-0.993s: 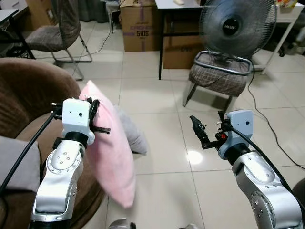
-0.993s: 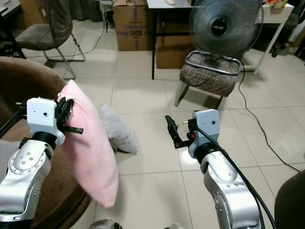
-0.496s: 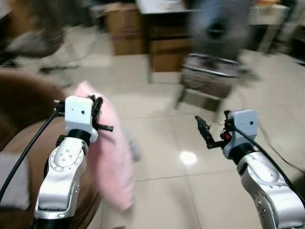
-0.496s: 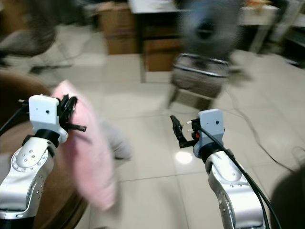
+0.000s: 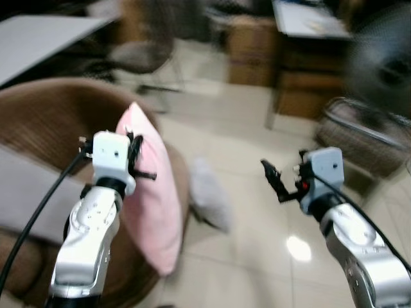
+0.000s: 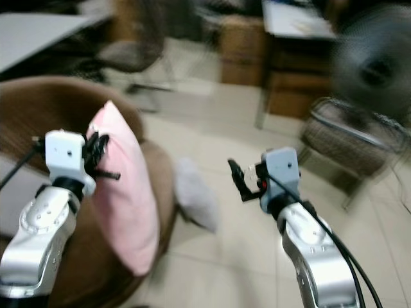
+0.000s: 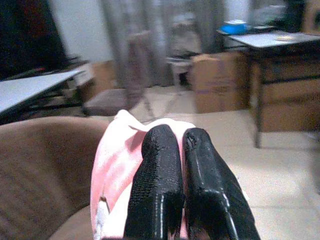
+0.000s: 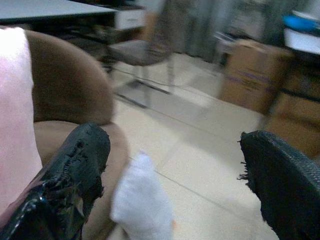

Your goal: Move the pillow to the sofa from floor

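Brown sofa [image 5: 38,128] beside; L tool [image 7: 181,167] pinching pink pillow [image 5: 151,192]; R tool [image 8: 175,185] spread.

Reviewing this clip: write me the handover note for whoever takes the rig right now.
Left end effector: shut on the pink pillow, holding it up off the floor beside the brown sofa.
Right end effector: open, holding nothing, out over the tiled floor.
A grey pillow lies on the floor by the sofa's edge.
Done: pink pillow picked up and brought to the sofa.
Left: set it on the seat and release. Head views are blurred.
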Controlling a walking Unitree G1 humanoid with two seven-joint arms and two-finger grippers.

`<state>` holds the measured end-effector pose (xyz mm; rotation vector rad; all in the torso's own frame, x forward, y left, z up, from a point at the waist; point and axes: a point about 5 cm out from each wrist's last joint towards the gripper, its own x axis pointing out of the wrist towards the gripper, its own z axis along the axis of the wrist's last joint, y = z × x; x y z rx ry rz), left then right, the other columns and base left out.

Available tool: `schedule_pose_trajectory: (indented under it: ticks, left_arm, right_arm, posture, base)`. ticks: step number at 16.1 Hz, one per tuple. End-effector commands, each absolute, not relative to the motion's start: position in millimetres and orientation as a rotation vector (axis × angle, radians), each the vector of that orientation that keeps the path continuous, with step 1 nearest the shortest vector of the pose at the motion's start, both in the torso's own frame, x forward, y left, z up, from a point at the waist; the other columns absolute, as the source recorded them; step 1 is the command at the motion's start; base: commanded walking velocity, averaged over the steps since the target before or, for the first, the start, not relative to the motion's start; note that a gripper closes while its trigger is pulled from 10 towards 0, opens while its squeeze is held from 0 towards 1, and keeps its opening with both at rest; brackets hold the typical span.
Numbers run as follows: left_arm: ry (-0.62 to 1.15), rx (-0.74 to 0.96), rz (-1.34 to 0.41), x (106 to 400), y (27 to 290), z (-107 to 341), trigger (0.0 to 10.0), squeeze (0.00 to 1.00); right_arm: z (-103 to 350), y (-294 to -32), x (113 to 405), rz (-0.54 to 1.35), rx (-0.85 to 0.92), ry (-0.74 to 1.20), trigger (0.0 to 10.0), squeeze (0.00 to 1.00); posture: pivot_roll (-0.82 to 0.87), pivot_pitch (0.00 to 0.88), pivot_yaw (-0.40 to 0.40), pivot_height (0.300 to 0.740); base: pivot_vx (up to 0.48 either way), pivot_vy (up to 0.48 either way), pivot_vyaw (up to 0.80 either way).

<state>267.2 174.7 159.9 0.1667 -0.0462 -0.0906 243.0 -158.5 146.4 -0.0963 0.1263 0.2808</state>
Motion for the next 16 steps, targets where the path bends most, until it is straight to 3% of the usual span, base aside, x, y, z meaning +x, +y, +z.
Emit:
schedule_pose_trajectory:
  ticks: [1, 5, 16]
  left_arm:
    - [-0.094, 0.182, -0.072, 267, 181, 170, 10.0, 0.00]
    - [-0.076, 0.200, -0.077, 266, 180, 167, 10.0, 0.00]
    - [-0.041, 0.236, -0.174, 265, 169, 158, 10.0, 0.00]
  right_arm:
    - [150, -151, 245, 0.319, -0.094, 0.104, 10.0, 0.00]
    - [148, -156, 247, 0.290, -0.069, 0.112, 10.0, 0.00]
    - [149, -163, 250, 0.264, -0.067, 0.105, 10.0, 0.00]
  posture:
    - [0.02, 0.000, 0.024, 0.740]
    - [0.02, 0.000, 0.020, 0.740]
    - [0.02, 0.000, 0.018, 0.740]
  base:
    - [0.428, 0.000, 0.80]
    - [0.398, 0.000, 0.60]
    - [0.000, 0.000, 0.00]
